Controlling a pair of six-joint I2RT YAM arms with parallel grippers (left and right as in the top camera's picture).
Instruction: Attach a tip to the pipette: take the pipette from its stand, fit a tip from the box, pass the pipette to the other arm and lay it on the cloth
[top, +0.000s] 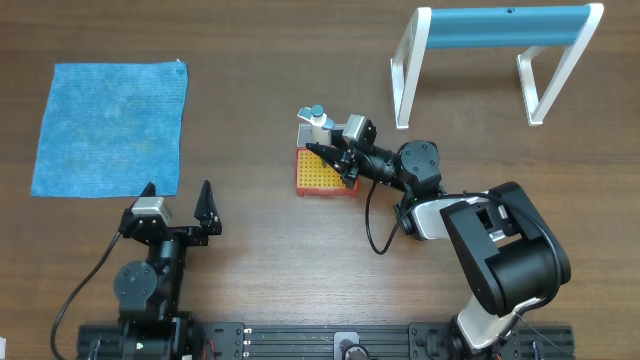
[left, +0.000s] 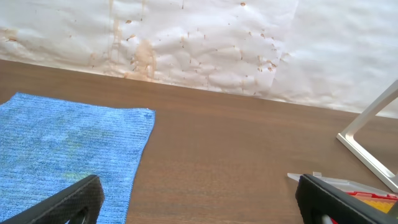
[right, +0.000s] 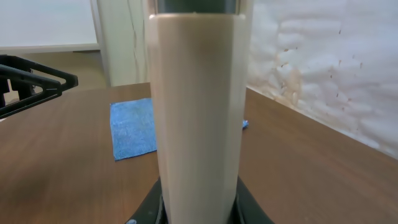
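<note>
My right gripper is shut on the white pipette, whose blue-capped end shows just beyond the far edge of the tip box. The box is orange-red with rows of yellow tips and sits at the table's middle. In the right wrist view the pipette body stands upright between my right gripper's dark fingers. The blue cloth lies flat at the far left. My left gripper rests open near the front left, just in front of the cloth, with nothing between its fingers.
The white and blue pipette stand is at the back right; one of its legs shows in the left wrist view beside the tip box. Bare wood lies between the cloth and the box.
</note>
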